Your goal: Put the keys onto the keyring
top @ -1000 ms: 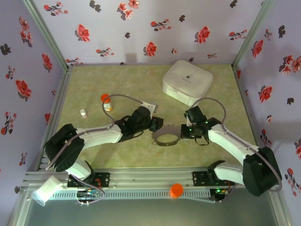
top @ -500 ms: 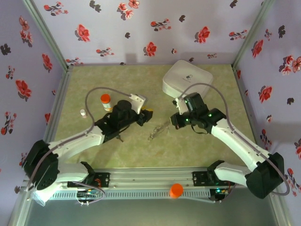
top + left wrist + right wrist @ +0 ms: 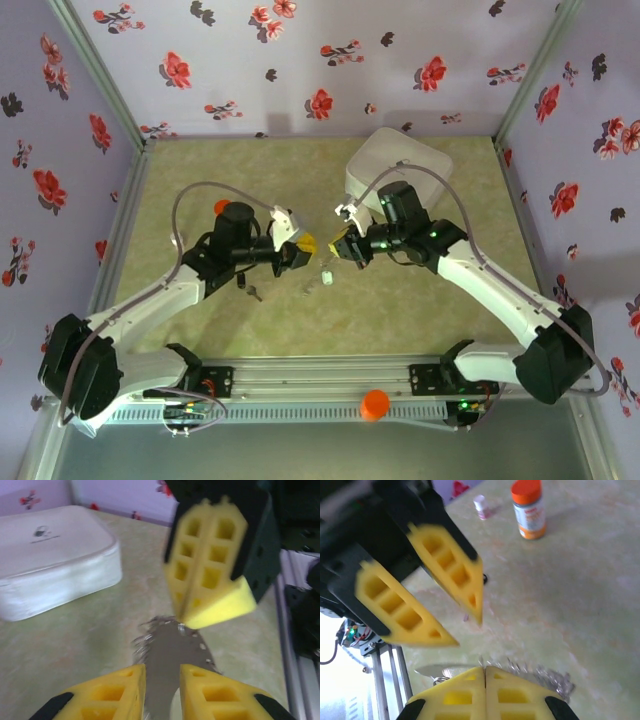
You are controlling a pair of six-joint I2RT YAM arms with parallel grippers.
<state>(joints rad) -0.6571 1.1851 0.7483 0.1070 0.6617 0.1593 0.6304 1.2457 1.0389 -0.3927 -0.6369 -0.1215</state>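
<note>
My right claw (image 3: 485, 672) is pressed together, pinching the keyring (image 3: 536, 673), a wide flat grey ring with small hooks around its rim. I judge that steadies it for threading. The keys lie apart on the table, under my left arm. My left claw (image 3: 162, 672) faces it, spread, gripping nothing. The tips crowd close, while the white rounded-square box (image 3: 50, 565) and the orange-capped vial (image 3: 530, 510) stand well apart.

Reaches in from the near left with the left gripper (image 3: 308, 247), fingers parted by a narrow gap. Reaches in from the near right with the right gripper (image 3: 341, 249), jaws pressed together. Points both tips at each other, close, mid-scene.
</note>
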